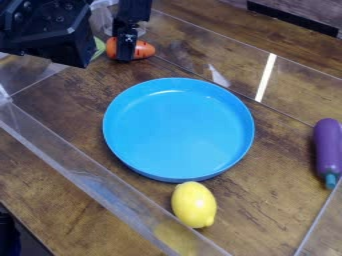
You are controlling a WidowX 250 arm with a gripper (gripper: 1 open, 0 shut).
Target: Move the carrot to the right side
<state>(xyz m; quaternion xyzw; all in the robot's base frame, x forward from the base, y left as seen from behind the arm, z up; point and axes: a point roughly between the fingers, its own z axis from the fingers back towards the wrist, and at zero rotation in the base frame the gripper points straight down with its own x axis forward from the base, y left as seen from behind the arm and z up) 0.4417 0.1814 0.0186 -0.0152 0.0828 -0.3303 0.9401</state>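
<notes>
From where I sit, the carrot (139, 47) lies on the table (287, 105) at eleven o'clock of the blue plate (178, 128), right under my gripper (127, 46). Its jaws look parted around the carrot, gripping nothing. My worry: lifting away could nudge the carrot and roll it. The lemon (194, 204) at six and eggplant (327, 148) at three are well apart.
</notes>
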